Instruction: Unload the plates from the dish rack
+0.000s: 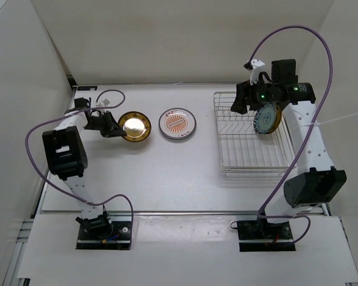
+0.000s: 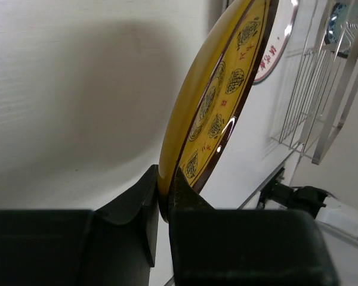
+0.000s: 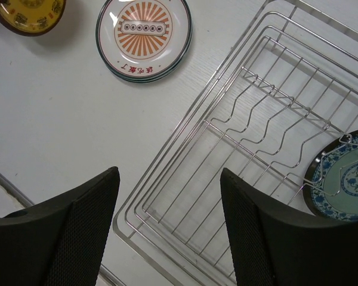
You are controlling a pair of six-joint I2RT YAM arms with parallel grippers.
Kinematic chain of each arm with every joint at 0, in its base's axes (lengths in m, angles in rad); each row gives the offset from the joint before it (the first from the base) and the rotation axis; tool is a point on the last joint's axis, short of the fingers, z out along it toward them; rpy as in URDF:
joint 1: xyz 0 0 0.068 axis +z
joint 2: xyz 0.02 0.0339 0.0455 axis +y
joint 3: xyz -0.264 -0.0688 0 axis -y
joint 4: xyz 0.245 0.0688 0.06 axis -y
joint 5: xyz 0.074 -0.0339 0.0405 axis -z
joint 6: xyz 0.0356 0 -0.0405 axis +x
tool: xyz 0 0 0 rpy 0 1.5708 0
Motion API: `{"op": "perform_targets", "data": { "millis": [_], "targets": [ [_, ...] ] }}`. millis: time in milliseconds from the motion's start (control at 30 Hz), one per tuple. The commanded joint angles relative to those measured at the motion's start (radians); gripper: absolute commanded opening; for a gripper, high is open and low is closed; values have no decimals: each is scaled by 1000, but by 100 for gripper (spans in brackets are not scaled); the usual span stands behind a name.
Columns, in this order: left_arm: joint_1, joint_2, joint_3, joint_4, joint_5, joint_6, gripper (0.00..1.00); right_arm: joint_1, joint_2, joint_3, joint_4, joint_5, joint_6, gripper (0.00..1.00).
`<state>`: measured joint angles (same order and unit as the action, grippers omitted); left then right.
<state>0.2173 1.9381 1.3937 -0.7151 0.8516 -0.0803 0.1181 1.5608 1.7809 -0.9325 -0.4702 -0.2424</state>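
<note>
Silver wire forms the dish rack, which sits on the right side of the counter. One teal-blue patterned plate stands on edge at the rack's far right end, tilted among the wires. The right jaws hang above the rack near that plate, spread wide and holding nothing. On the left of the counter, the left jaws are clamped on the rim of the yellow plate, which bears brown medallions. Whether its far edge touches the surface cannot be told. Just to its right, apart from it, the orange sunburst plate lies flat on top of a stack of plates on the counter.
</note>
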Motion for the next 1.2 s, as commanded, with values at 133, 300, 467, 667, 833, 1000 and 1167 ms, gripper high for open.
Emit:
{"op": "perform_targets", "data": {
  "millis": [133, 300, 467, 667, 833, 1000, 1167],
  "targets": [
    [36, 113, 159, 23, -20, -115, 11, 11, -83, -54, 40, 38, -9, 72],
    [45, 177, 188, 23, -72, -176, 11, 22, -116, -72, 49, 61, -18, 72],
    [54, 228, 208, 3, -72, -176, 14, 41, -139, -106, 60, 73, -27, 72],
    [82, 257, 183, 5, -72, -187, 30, 41, -148, -127, 93, 186, 3, 84],
    [82, 266, 183, -4, -72, -177, 52, 41, -148, -138, 103, 223, 17, 86],
    [82, 184, 183, -67, -169, -148, 100, 41, -148, -138, 103, 303, 17, 88],
    [51, 29, 192, -162, -454, -78, 100, 41, -88, -87, 93, 513, 37, 91]
  ]
}}
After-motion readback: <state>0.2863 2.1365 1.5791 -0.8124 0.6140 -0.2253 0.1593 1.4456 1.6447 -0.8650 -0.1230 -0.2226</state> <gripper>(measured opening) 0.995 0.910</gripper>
